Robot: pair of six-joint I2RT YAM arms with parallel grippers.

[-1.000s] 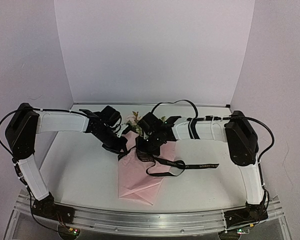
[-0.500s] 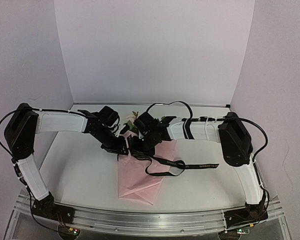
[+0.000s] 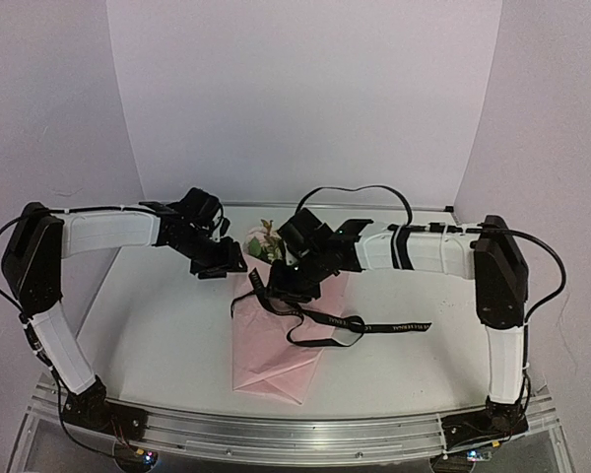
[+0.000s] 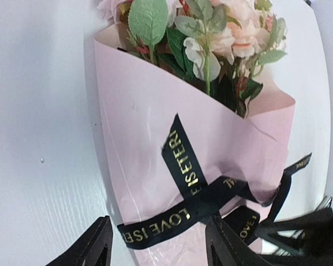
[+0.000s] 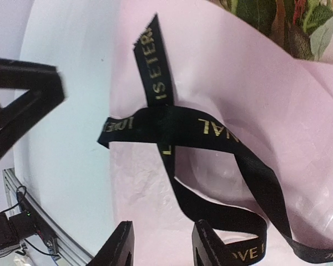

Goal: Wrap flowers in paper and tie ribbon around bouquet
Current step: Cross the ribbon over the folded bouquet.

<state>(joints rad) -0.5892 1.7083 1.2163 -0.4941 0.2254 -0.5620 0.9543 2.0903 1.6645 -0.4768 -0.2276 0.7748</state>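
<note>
The bouquet lies on the table, its cone of light-pink paper (image 3: 271, 355) narrowing toward the near edge. The pink and cream flowers (image 3: 266, 241) show at the far end. The black ribbon (image 3: 364, 324) with gold lettering is crossed in a knot around the cone, one long tail trailing right. My left gripper (image 3: 227, 266) hangs open just left of the bouquet. In the left wrist view the ribbon (image 4: 194, 202), paper (image 4: 139, 122) and flowers (image 4: 211, 33) lie beyond my open left gripper (image 4: 161, 246). My right gripper (image 3: 284, 286) is open over the knot, above the ribbon (image 5: 166, 119) and paper (image 5: 255, 94), right gripper (image 5: 164, 246) empty.
The white table (image 3: 158, 335) is closed in by pale walls at the back and both sides. A metal rail (image 3: 295, 432) with the arm bases runs along the near edge. The left arm's fingers (image 5: 22, 91) show at the left of the right wrist view.
Both grippers have opened and let go of the ribbon. The left arm has drawn back to the left and away from the bouquet. The right gripper has lifted slightly off the knot.
</note>
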